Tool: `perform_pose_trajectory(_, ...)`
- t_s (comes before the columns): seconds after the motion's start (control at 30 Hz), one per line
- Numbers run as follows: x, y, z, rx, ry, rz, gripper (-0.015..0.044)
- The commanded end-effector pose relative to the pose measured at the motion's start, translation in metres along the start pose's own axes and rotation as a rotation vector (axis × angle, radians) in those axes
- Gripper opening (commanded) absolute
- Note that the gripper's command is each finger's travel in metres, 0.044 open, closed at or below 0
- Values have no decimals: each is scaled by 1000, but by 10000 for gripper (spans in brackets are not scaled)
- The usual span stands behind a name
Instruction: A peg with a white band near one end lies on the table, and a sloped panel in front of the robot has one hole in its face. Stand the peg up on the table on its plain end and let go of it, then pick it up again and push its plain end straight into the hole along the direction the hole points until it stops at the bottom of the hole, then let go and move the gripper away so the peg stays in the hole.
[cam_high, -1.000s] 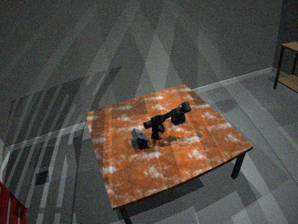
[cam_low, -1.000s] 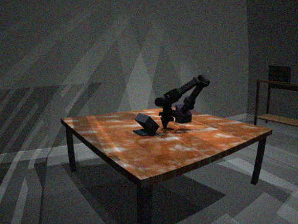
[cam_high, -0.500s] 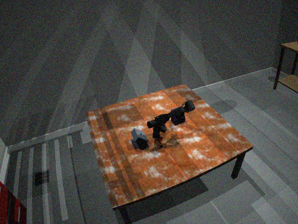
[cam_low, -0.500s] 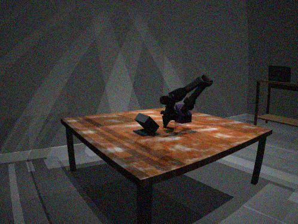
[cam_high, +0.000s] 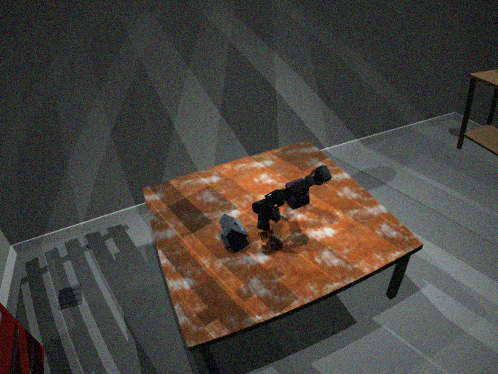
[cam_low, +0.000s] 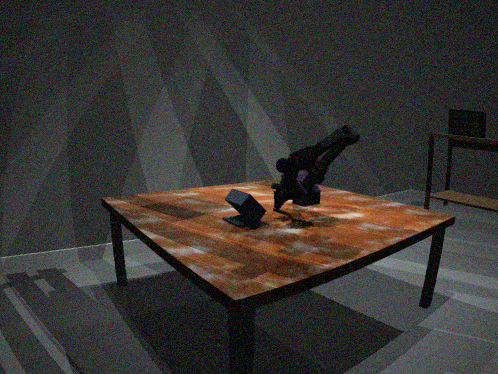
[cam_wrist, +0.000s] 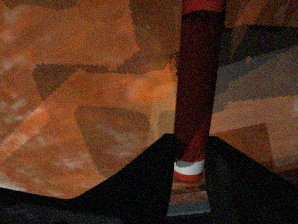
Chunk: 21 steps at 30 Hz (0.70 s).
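Between the tips of the gripper (cam_high: 265, 231) (cam_low: 278, 210) (cam_wrist: 190, 170), above the desk (cam_high: 280, 295) (cam_low: 270, 275) (cam_wrist: 60, 120), sits the red peg (cam_wrist: 197, 85). The fingers are clenched on it near its white band (cam_wrist: 190, 167). In the wrist view its long axis runs away from the fingers toward the top edge of the picture, so the plain end is the far one and the banded end is the held one. Which way that axis leans against the desk I cannot tell; the peg is too small and dark in the other two views. The sloped block (cam_high: 234, 232) (cam_low: 245, 205) stands near the gripper, apart from it. The coming move probably turns on that axis: the plain end must point straight down before the peg is set standing, or it may topple on release.
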<state>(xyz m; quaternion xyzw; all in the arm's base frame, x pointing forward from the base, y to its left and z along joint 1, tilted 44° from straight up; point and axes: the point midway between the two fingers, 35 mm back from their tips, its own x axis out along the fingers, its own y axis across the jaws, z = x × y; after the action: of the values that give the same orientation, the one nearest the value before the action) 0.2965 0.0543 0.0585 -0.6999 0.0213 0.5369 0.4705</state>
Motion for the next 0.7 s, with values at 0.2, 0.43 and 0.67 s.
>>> perform_pose_trajectory(0.2,-5,2,5,7,83,3,49)
perform_pose_trajectory(0.43,-9,2,7,7,144,4,49)
perform_pose_trajectory(0.67,-13,2,10,7,204,4,49)
